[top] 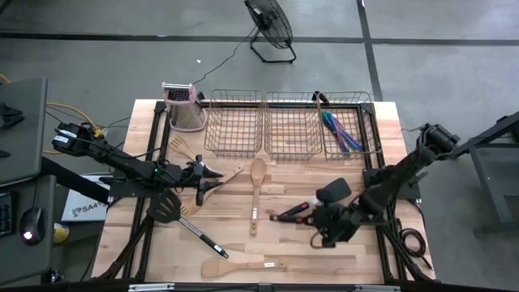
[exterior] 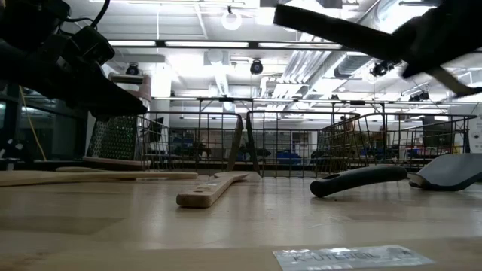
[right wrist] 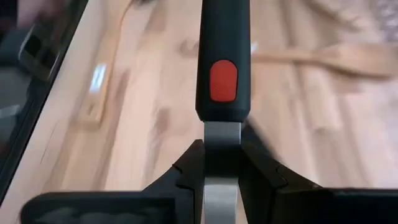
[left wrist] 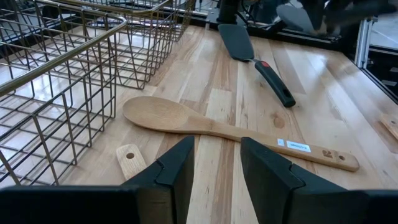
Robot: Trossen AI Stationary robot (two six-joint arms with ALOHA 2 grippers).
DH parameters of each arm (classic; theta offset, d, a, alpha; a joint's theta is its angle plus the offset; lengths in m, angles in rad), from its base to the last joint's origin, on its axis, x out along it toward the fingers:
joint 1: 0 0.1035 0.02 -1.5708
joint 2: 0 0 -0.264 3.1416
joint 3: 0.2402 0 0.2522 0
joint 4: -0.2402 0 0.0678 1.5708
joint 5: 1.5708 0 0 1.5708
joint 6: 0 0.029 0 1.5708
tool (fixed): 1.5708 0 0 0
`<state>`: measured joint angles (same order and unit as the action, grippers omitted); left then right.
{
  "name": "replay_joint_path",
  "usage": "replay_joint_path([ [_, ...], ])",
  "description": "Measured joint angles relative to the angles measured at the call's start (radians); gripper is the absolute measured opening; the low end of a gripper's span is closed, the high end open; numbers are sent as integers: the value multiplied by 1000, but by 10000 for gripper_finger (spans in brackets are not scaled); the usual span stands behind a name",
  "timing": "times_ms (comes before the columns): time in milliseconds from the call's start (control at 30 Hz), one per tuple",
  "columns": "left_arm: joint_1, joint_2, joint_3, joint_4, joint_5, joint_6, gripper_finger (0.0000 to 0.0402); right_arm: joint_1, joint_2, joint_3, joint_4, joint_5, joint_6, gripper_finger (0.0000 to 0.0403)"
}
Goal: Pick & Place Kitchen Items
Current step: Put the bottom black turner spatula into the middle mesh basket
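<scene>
Jaws of right gripper [right wrist: 221, 163] clamp black spatula [right wrist: 222, 74] neck; left gripper [left wrist: 216, 163] parted, empty.

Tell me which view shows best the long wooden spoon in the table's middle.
The left wrist view: the wooden spoon lies whole and close, beyond the open left gripper. The high view shows the spoon small but complete. The low and right wrist views do not show it clearly.

A wooden spoon [top: 257, 191] lies before the middle basket [top: 287, 124], between both arms.
</scene>
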<state>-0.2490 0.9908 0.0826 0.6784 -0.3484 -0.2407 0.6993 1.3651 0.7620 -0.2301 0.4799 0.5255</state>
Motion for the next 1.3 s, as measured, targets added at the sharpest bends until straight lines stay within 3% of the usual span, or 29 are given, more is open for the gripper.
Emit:
replay_joint_path([
  [333,0,0,0,0,0,0,129,-158,-103,0,37,275,-54,64],
  [633,0,0,0,0,0,0,129,-384,-150,0,154,363,-193,64],
  [967,0,0,0,0,0,0,129,-683,-128,1,357,327,-456,64],
  [1133,0,0,0,0,0,0,129,-825,-113,1,393,230,-478,64],
  [1300,0,0,0,0,0,0,129,-949,-114,1,400,211,-473,64],
])
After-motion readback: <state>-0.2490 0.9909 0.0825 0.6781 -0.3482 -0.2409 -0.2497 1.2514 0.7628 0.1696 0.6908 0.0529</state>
